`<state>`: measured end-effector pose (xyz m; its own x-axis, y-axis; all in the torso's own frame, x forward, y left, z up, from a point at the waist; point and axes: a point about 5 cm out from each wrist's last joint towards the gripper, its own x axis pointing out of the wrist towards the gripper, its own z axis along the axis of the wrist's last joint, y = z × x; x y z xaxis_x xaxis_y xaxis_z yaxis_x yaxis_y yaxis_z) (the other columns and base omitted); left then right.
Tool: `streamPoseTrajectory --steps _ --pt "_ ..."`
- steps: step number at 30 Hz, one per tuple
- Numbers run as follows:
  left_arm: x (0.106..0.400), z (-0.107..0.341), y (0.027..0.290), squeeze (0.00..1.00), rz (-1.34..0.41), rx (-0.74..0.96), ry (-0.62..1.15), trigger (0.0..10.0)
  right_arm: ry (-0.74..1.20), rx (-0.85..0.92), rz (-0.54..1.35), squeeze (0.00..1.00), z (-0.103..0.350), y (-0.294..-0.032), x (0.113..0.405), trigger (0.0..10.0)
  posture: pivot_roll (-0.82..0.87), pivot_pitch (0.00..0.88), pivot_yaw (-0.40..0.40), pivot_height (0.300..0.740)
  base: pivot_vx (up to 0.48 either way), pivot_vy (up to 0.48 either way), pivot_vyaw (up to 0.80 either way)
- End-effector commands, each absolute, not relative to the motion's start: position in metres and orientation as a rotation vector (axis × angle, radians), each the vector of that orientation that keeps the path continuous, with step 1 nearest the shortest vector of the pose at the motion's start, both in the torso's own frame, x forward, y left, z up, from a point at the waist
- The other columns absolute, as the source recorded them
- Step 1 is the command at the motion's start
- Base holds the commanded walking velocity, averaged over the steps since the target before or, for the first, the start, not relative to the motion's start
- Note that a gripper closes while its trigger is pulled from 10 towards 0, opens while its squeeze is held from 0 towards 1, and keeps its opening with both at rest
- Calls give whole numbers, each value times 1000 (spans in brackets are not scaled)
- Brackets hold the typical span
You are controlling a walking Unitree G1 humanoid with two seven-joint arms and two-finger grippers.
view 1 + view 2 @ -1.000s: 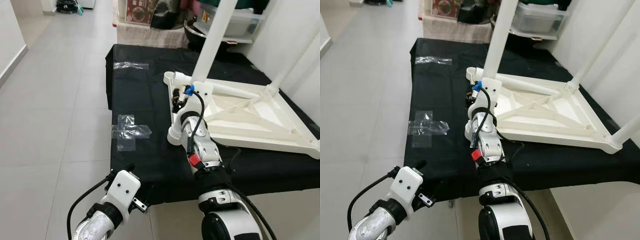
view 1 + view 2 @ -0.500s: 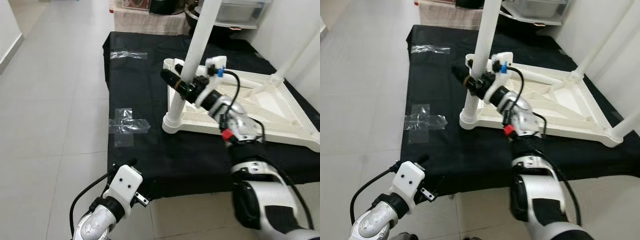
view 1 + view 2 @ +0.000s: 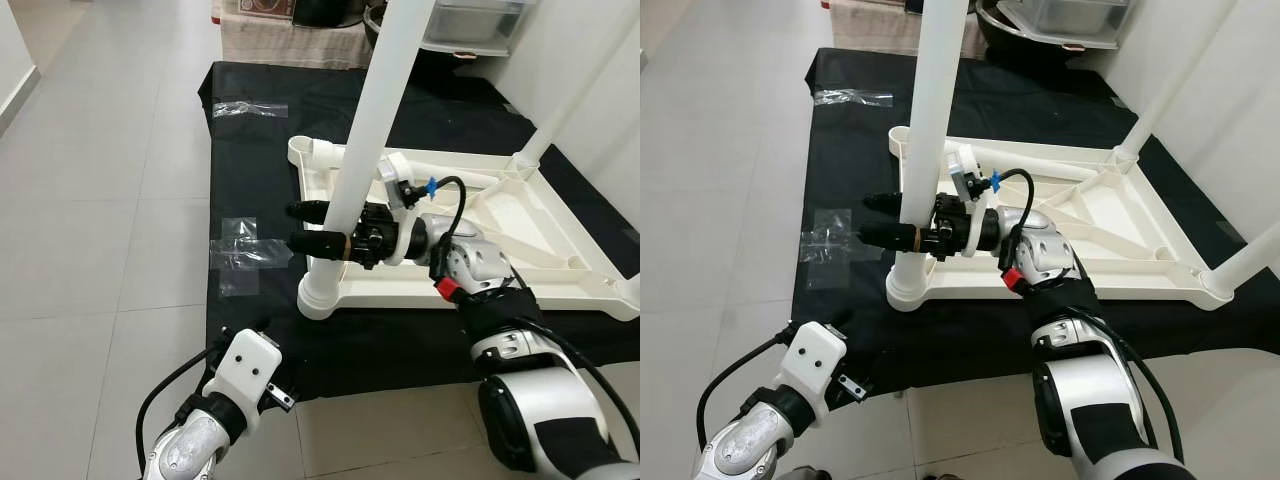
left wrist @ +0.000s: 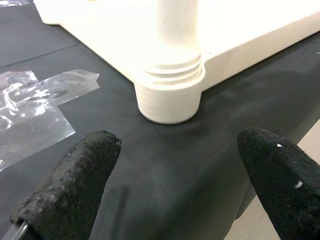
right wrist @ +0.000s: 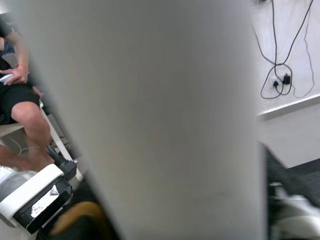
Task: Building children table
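At the lower left, off the near edge of the black cloth (image 3: 260,180), the left gripper (image 4: 170,200) hangs low. In its wrist view its two black fingers (image 4: 70,187) are spread wide apart with nothing between them, pointing at the ribbed base of a table leg (image 3: 372,130) and at a patch of clear tape (image 3: 248,262) stuck to the cloth. A second strip of tape (image 3: 250,108) lies farther back on the cloth.

In the middle, the white children's table (image 3: 520,255) lies upside down on the black cloth, its ribbed underside facing up. The near-left leg stands upright in its corner socket (image 3: 322,295), tall and white, running out of the top of the picture. Behind it, at the far-left corner, a short open socket (image 3: 322,152) sticks up.

The right gripper (image 3: 298,226) reaches sideways across the table frame toward the robot's left, its long black fingers (image 3: 318,243) lying level with one on either side of the upright leg, well up the shaft from the socket. The fingers appear to be pinching the leg. In the right wrist view the pale leg is a blurred broad band very close to the camera, and a seated person's leg (image 5: 25,117) shows beside it.

To the right, another leg (image 3: 580,95) rises from the far corner of the table, beside a white wall (image 3: 610,140).
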<state>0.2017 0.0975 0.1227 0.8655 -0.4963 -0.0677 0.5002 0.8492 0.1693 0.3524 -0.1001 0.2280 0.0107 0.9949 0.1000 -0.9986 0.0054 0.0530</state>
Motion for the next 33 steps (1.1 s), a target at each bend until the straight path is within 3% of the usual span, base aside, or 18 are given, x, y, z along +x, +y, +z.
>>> streamPoseTrajectory --steps 1,10,13,15,17,18,20,23,24,25,26,29,30,33 --pt "200 118 97 0 -534 179 51 10000 -42 130 1577 0 228 -93 352 0 157 121 -147 740 0 0 0" --pt "200 118 96 0 -535 177 52 10000 -75 98 1436 0 224 -93 356 0 151 118 -145 740 0 0 0" --pt "200 117 96 0 -537 173 53 10000 -55 91 623 0 217 -106 393 0 150 121 -146 740 0 0 0" --pt "200 117 96 0 -537 173 53 10000 -55 91 623 0 217 -106 393 0 150 121 -146 740 0 0 0" --pt "201 117 97 0 -535 175 55 10000 9 88 146 0 203 -129 396 0 139 117 -139 740 0 0 0" --pt "201 117 97 0 -535 175 55 10000 9 88 146 0 203 -129 396 0 139 117 -139 740 0 0 0" --pt "202 117 98 0 -529 177 54 10000 20 93 -136 0 195 -139 382 0 138 119 -139 740 0 0 0" --pt "202 117 99 0 -522 180 51 10000 25 117 -193 0 193 -130 372 0 143 122 -141 740 0 0 0" --pt "203 117 99 0 -519 181 50 10000 16 129 -155 0 194 -121 370 1922 144 120 -144 740 0 0 0" --pt "203 117 99 0 -519 182 51 10000 -7 169 -89 0 196 -110 371 9255 142 119 -142 740 0 0 0" --pt "203 117 99 0 -519 181 51 10000 -44 189 -32 0 200 -103 371 10000 142 119 -142 740 0 0 0" --pt "203 117 99 0 -519 180 51 10000 -70 201 3 0 203 -98 371 10000 140 119 -140 740 0 0 0" --pt "203 117 99 0 -520 180 51 10000 -104 216 1 1000 206 -95 372 10000 140 120 -139 740 0 0 0" --pt "203 117 98 0 -524 178 51 10000 -218 227 33 1000 222 -100 376 10000 141 121 -140 740 0 0 0"
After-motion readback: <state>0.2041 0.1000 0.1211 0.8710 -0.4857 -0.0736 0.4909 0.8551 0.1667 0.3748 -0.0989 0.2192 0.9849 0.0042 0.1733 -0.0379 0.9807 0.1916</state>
